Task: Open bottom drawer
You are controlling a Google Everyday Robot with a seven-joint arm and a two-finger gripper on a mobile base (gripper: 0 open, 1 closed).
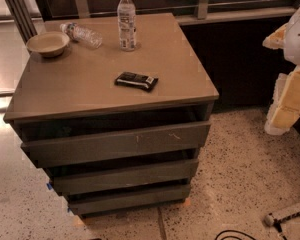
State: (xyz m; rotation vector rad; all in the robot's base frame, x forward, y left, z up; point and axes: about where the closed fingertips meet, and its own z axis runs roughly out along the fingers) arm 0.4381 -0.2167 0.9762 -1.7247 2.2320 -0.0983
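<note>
Speckled floor (230, 174) is lying open before the slim, dark bottom drawer (127, 200). I'm seeing the jaws hanging far right; their opening I cannot tell.

Nothing legible on the bottle label (126, 32) or dark wrapper (136, 80); the gripper (285, 74) hangs at right edge.

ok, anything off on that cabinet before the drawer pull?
One water bottle lies tipped beside the bowl, back left; the other bottle stands upright. Gripper hangs at the right edge, clear of the cabinet.
</note>
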